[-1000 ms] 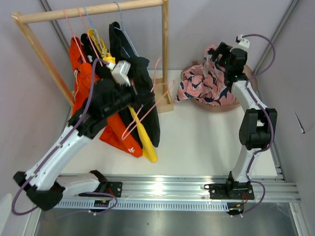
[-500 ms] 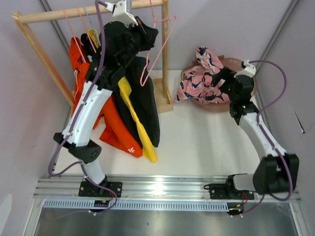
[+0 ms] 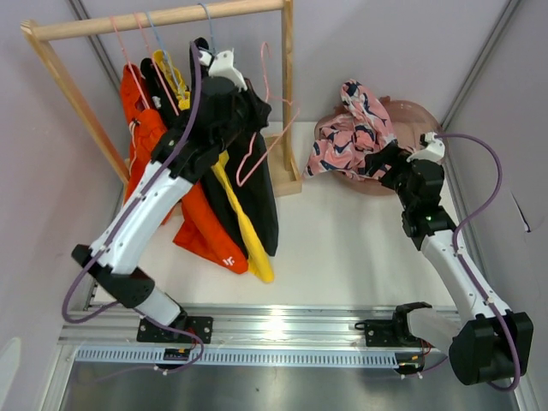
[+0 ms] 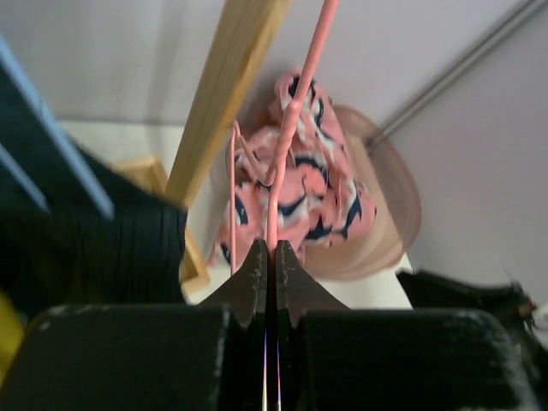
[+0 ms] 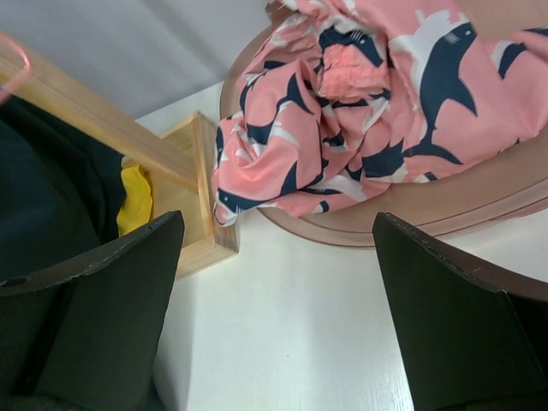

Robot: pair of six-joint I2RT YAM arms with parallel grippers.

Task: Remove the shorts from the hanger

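1. Pink floral shorts [image 3: 351, 137] lay heaped in the brown basket [image 3: 424, 116], off their hanger, so that pair looked finished.
2. The left gripper [image 4: 268, 257] was pinched tight on the bare pink hanger [image 4: 294, 110], beside the wooden rack [image 3: 163, 19].
3. The right gripper [image 5: 274, 224] stood wide and empty, near the basket.
4. Orange shorts [image 3: 205, 235], yellow shorts [image 3: 250, 238] and black shorts [image 3: 257, 201] hung on the rack. The next move probably called for parking the empty hanger and then freeing another pair.
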